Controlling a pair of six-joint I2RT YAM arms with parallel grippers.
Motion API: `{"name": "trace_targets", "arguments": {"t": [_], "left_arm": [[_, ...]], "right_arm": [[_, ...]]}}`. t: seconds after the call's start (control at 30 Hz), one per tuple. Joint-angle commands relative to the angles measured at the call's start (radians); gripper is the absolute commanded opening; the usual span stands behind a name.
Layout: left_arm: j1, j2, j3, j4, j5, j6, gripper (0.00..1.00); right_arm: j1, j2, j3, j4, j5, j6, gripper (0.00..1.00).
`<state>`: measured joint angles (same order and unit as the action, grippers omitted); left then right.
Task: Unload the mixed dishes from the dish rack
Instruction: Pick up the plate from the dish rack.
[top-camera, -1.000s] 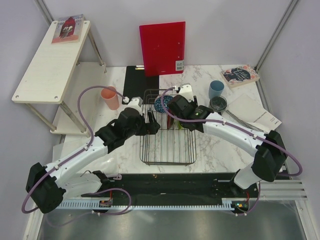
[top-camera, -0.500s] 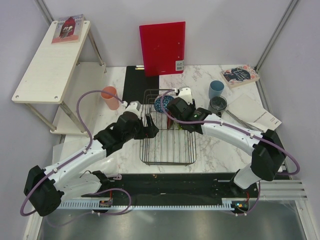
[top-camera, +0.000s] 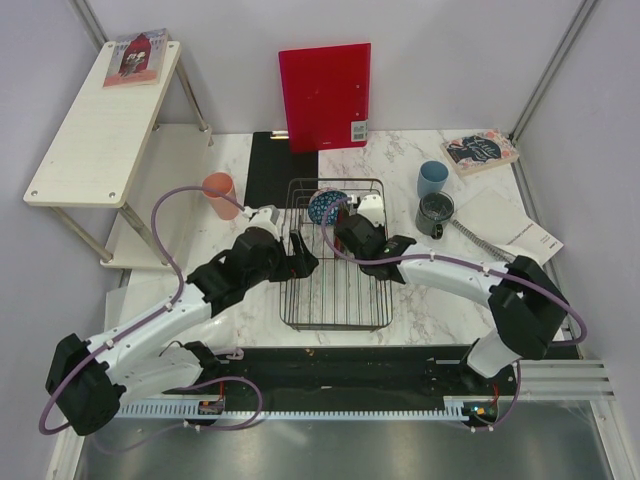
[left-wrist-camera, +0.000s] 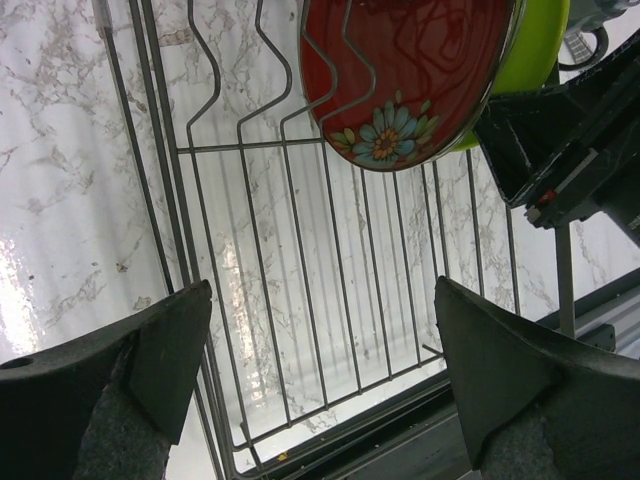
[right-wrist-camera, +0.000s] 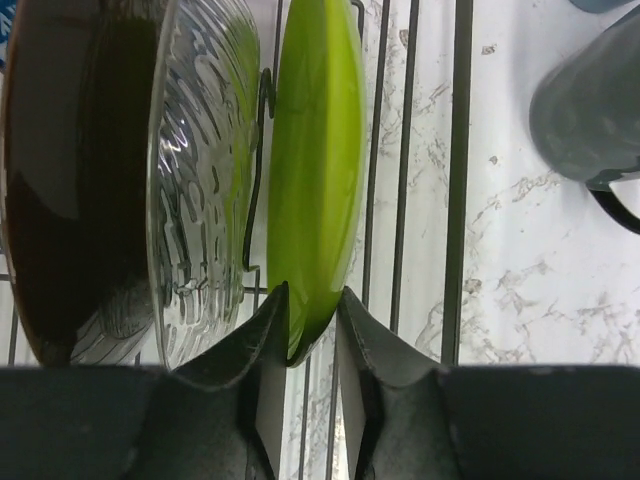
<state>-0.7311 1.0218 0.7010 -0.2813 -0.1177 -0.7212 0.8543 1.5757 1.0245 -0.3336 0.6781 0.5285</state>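
Observation:
The black wire dish rack (top-camera: 335, 290) stands mid-table. In it a dark red plate (right-wrist-camera: 60, 180), a clear glass plate (right-wrist-camera: 200, 170) and a lime-green dish (right-wrist-camera: 315, 170) stand on edge side by side. My right gripper (right-wrist-camera: 312, 335) is shut on the lime-green dish's lower rim, one finger on each face. My left gripper (left-wrist-camera: 325, 370) is open and empty over the rack's left part, with the red flowered plate (left-wrist-camera: 400, 70) ahead of it. A blue patterned bowl (top-camera: 327, 207) sits at the rack's far end.
A pink cup (top-camera: 220, 195) stands left of the rack. A light blue cup (top-camera: 432, 178) and a dark grey mug (top-camera: 435, 213) stand to its right. A black mat (top-camera: 270, 168) and red folder (top-camera: 325, 95) are behind, a book (top-camera: 480, 150) and papers far right, and a white shelf (top-camera: 105, 120) left.
My right gripper has moved left and down onto the dishes in the rack. My left arm has shifted only slightly.

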Motion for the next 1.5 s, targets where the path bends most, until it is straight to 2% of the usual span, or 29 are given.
{"name": "trace_targets", "arguments": {"t": [0.0,0.1,0.37,0.9,1.13,1.47], "left_arm": [[-0.002,-0.019,-0.041,0.010,-0.007,-0.053,0.99],[-0.002,-0.029,-0.069,0.034,0.000,-0.070,0.99],[-0.001,0.007,-0.083,0.053,0.016,-0.101,0.98],[-0.001,0.026,-0.081,0.059,0.015,-0.115,0.97],[-0.002,0.035,-0.077,0.062,0.021,-0.118,0.97],[-0.001,0.040,-0.067,0.067,0.018,-0.115,0.97]], "right_arm": [[-0.006,-0.048,-0.084,0.134,0.066,0.031,0.28],[-0.006,-0.065,-0.124,0.174,0.083,0.044,0.23],[0.018,-0.134,-0.150,0.163,0.175,0.070,0.00],[0.121,-0.315,-0.199,0.085,0.281,0.102,0.00],[0.153,-0.361,-0.193,0.012,0.281,0.120,0.00],[0.203,-0.514,-0.132,-0.104,0.276,0.130,0.00]]}}
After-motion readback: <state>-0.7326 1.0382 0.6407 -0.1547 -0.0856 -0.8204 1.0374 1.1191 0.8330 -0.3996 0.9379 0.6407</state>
